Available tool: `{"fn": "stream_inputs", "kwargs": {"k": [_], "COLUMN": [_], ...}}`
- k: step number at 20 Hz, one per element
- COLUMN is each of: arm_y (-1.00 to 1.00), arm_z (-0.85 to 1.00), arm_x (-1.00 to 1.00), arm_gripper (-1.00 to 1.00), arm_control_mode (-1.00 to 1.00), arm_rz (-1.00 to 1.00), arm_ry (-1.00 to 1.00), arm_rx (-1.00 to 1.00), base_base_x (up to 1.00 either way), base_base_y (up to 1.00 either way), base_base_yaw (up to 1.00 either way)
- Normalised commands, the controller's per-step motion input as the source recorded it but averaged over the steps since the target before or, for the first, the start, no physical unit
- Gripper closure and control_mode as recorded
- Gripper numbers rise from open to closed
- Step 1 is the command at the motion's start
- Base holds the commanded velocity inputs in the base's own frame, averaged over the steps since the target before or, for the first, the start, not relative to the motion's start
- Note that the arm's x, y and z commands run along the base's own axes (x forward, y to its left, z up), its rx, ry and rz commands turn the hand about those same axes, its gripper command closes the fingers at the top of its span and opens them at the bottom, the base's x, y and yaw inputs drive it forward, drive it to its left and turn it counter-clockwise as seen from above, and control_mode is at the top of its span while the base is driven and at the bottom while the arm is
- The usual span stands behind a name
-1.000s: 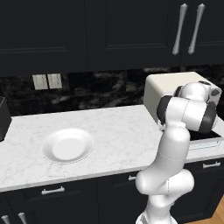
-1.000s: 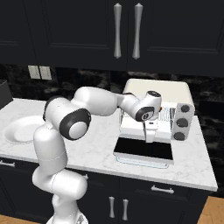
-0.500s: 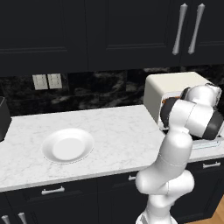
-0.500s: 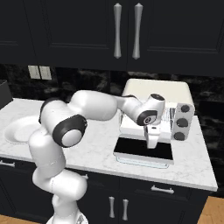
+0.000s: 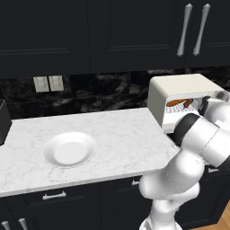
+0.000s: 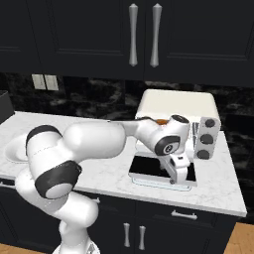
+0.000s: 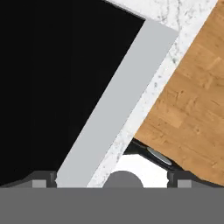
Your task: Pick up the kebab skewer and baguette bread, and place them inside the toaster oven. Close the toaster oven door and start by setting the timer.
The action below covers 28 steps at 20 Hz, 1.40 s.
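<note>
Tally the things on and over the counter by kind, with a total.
Food in the oven: 2, baguette and skewer
Plates: 1
Oven knobs: 3
Cabinet handles: 2
Total: 8

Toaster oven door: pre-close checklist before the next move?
1. Baguette bread inside the toaster oven: ok.
2. Kebab skewer inside, beside the bread: ok.
3. Toaster oven door down flat on the counter, not yet closed: not ok.
4. Gripper open and empty above the door's front edge: ok.
5. White plate cleared of food: ok.
6. Timer knob set: cannot tell.
</note>
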Motion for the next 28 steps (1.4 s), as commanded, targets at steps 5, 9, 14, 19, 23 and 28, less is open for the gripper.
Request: {"fn": "stream_inputs", "kwargs": {"k": [5, 9, 14, 19, 23, 28], "arm_y": [0.20, 0.22, 0.34, 0.45, 0.20, 0.12], "arm_z": [0.00, 0.00, 0.00, -0.11, -0.12, -0.15], "arm_x": [-0.96, -0.64, -0.02, 0.12, 0.02, 0.31], "arm_gripper": [-1.00, -1.00, -1.00, -1.00, -1.00, -1.00], "arm_control_mode": [-1.00, -1.00, -1.00, -1.00, -1.00, -1.00], "arm_rz": [0.61, 0.65, 0.56, 0.43, 0.22, 0.00], "arm_ry": [0.01, 0.04, 0.04, 0.02, 0.00, 0.03], "arm_rx": [-0.04, -0.02, 0.00, 0.02, 0.01, 0.00], "base_base_x": [0.00, 0.00, 0.00, 0.00, 0.00, 0.00], "base_base_y": [0.00, 0.00, 0.00, 0.00, 0.00, 0.00], "base_base_yaw": [0.00, 0.00, 0.00, 0.00, 0.00, 0.00]}}
